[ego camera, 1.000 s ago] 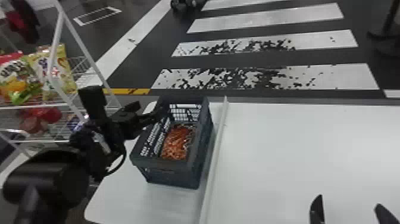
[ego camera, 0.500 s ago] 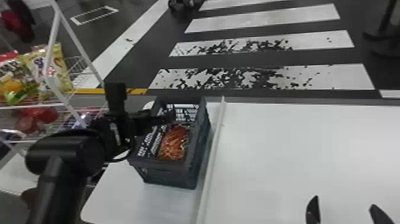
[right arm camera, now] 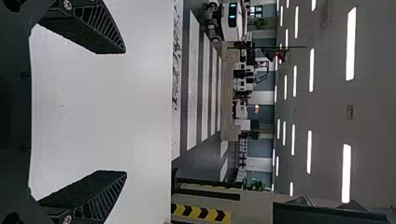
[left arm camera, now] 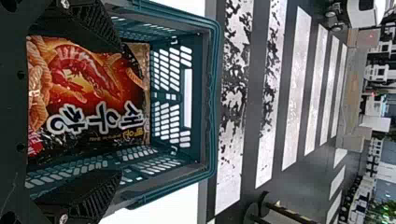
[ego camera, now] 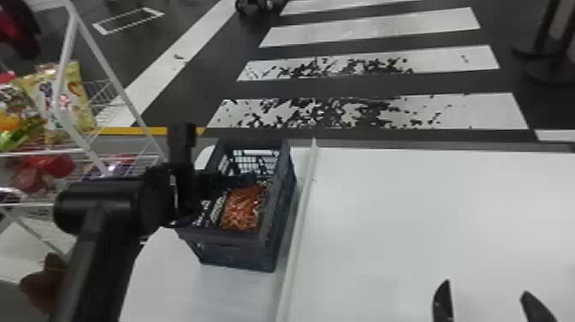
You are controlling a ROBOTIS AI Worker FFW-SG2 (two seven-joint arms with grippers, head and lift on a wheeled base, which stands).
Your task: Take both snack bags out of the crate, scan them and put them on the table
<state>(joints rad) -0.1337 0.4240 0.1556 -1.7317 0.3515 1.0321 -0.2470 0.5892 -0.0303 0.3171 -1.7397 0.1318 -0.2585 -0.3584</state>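
One snack bag (ego camera: 241, 210) visible inside the open dark teal crate (ego camera: 233, 252) on the desk (ego camera: 406, 214). Black and orange-red, printed with a shrimp, curled snacks and bold pale lettering. Farther right over the crate than a second ago with the left tool (ego camera: 231, 182), spread wide and gripping nothing. Spread and empty too with the right tool (ego camera: 485, 287), over the desk's right side.

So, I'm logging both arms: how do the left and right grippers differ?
The left gripper is at the crate; the right gripper is over the table. Past the left gripper's spread fingers lies a snack bag; past the right gripper's, the table. Both are open.
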